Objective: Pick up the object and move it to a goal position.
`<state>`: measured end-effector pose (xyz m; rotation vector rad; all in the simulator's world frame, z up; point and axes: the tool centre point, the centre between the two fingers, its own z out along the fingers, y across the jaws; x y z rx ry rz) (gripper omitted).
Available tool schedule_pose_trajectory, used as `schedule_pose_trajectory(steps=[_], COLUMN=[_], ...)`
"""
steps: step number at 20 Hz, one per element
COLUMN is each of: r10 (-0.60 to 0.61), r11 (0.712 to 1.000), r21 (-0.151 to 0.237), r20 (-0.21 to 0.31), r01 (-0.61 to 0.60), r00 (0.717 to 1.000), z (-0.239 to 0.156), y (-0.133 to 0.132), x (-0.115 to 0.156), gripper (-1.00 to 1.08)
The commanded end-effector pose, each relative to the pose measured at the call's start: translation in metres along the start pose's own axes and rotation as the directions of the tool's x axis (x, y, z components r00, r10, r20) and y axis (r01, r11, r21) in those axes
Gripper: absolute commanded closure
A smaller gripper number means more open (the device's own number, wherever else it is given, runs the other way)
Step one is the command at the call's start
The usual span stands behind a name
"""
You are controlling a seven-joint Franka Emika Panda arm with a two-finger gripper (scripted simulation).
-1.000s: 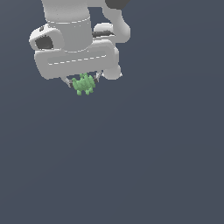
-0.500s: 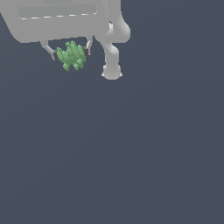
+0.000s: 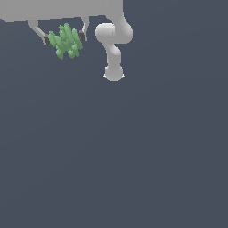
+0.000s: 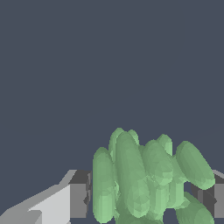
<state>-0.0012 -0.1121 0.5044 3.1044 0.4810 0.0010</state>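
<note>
A flat, dark slate-grey surface fills both views from edge to edge, with no edge, wall or other furnishing to be seen. In the exterior view the pale grey arm runs along the top of the picture, one jointed segment hanging down just to the exterior view's right of the claw. The claw is closed on the object, a light-green clump of short rounded lobes, which sits between the two dark finger pads, touching both. The wrist view shows the clump bulging out past the pads, its lobes lying roughly parallel and pointing away from the claw body; the clump as a whole has no clear long axis.
</note>
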Motion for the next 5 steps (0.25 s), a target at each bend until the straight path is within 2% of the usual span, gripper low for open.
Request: schedule_pose_trajectory(steps=[1, 5], r10=[0.000, 0.000], r11=[1.000, 1.000], r21=[0.000, 0.000], r20=[0.001, 0.001], r01=[0.000, 0.000], r00=[1.000, 1.000], z=[-0.0036, -0.0046], y=[0.0007, 0.0011], x=[0.0000, 0.0004], gripper=[1.08, 1.08])
